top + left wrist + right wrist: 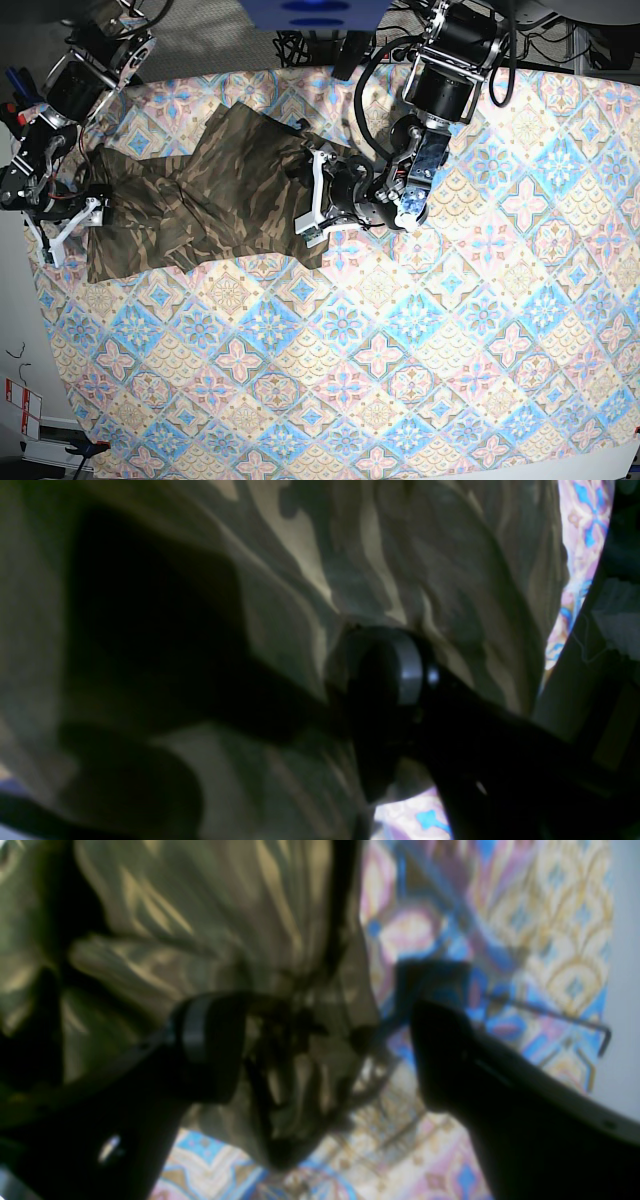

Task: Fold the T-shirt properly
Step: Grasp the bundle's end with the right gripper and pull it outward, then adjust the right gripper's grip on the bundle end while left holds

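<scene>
Two tools: left tool (pixel 350 700) clamps T-shirt (pixel 200 200); right tool (pixel 325 1050) apart, seen via wrist and base cams.

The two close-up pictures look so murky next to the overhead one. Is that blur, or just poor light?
Both. In the left wrist view the T-shirt fills the frame, dim and soft, with the gripper a black silhouette. The right wrist view is smeared, its open right gripper dark against the bright tablecloth. The base view is evenly lit and sharp.
</scene>
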`<action>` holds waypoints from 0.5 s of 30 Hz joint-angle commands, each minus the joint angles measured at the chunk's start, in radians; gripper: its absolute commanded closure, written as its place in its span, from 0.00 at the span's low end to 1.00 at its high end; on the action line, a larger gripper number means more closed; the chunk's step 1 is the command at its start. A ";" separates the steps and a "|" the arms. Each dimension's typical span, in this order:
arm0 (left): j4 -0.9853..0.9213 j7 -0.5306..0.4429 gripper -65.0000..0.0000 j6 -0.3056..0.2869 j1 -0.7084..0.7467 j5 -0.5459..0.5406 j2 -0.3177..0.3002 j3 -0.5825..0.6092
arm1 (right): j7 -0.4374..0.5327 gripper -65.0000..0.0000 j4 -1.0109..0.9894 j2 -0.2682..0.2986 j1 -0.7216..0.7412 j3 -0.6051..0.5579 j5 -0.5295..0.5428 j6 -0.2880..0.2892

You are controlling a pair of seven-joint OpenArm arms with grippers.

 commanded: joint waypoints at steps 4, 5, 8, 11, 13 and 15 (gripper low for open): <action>0.005 0.044 0.50 0.010 -0.004 0.036 -0.008 0.002 | 0.018 0.22 -0.138 0.012 0.052 0.001 -0.004 0.002; 0.005 0.044 0.50 0.010 -0.006 0.036 -0.008 0.002 | 0.036 0.22 -0.182 0.012 0.060 0.001 -0.004 0.002; 0.005 0.044 0.50 0.010 -0.006 0.036 -0.008 0.000 | 0.120 0.22 -0.334 0.012 0.072 0.001 -0.004 0.002; 0.005 0.044 0.50 0.010 -0.004 0.036 -0.010 0.000 | 0.166 0.22 -0.454 0.012 0.084 0.001 -0.005 0.002; 0.005 0.044 0.50 0.010 -0.004 0.034 -0.024 0.000 | 0.165 0.22 -0.486 0.012 0.084 0.001 -0.005 0.002; 0.005 0.044 0.50 0.010 -0.004 0.034 -0.024 0.000 | 0.126 0.24 -0.486 0.012 0.084 0.001 -0.005 0.002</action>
